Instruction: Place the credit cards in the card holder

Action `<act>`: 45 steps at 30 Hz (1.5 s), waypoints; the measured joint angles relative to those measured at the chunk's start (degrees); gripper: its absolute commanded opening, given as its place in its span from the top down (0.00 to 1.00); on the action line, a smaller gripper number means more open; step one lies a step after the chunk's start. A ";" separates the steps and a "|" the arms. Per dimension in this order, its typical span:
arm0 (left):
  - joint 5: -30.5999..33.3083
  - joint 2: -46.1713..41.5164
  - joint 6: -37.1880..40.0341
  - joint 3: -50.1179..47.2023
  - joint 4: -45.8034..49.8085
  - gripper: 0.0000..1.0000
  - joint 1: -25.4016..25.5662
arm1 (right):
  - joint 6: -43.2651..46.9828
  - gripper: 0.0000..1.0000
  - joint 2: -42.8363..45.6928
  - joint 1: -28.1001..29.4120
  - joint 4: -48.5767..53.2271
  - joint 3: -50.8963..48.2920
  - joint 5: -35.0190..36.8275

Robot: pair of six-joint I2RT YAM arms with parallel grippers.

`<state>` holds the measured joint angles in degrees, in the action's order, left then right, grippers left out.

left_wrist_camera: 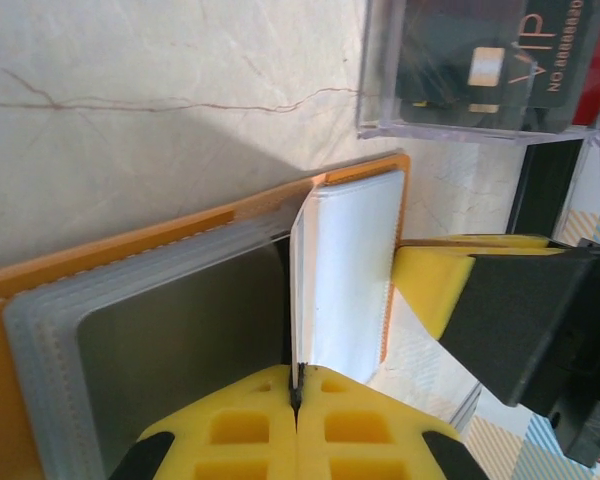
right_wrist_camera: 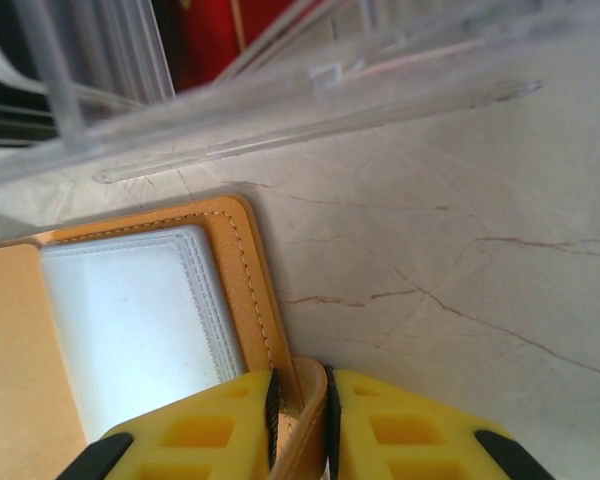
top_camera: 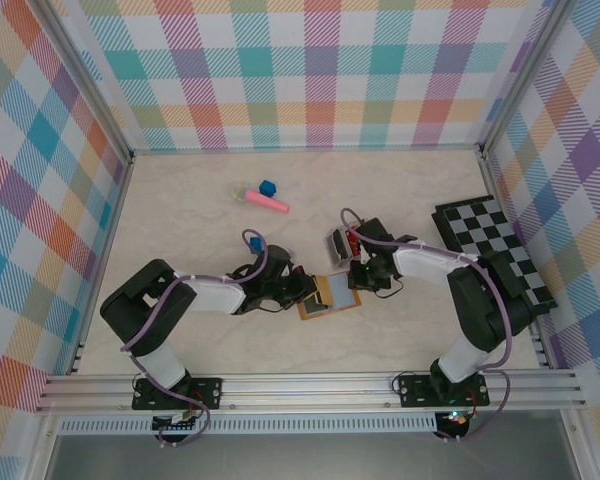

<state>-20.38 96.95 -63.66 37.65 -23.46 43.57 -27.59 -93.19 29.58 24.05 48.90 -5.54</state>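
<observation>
The table (top_camera: 180,200) carries everything. The card holder (top_camera: 332,292) lies open on it, between the two arms. Just behind the card holder stands a clear box (top_camera: 337,243). The right hand (right_wrist_camera: 300,405) pinches the card holder's orange edge, likely to stop it sliding. The left hand (left_wrist_camera: 296,395) is closed tight on one clear page (left_wrist_camera: 345,270) of the card holder and turns it over like a book's leaf. Some credit cards (left_wrist_camera: 480,60) stand in the box, others are already in the card holder.
</observation>
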 measured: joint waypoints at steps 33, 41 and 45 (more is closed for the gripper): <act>-4.66 6.14 1.79 5.03 -0.68 0.87 1.38 | -5.03 0.83 3.58 -0.07 -4.39 -4.61 -1.36; -4.61 8.98 2.01 9.79 1.84 0.80 1.68 | -7.28 0.84 5.05 -0.63 -5.86 -6.36 -1.90; -4.35 9.09 3.74 11.80 5.27 0.73 2.01 | -8.48 0.84 5.53 -0.68 -6.12 -6.75 -2.01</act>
<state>-24.73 106.04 -59.92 49.45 -18.20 45.58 -36.07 -87.66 28.91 17.93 42.15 -7.55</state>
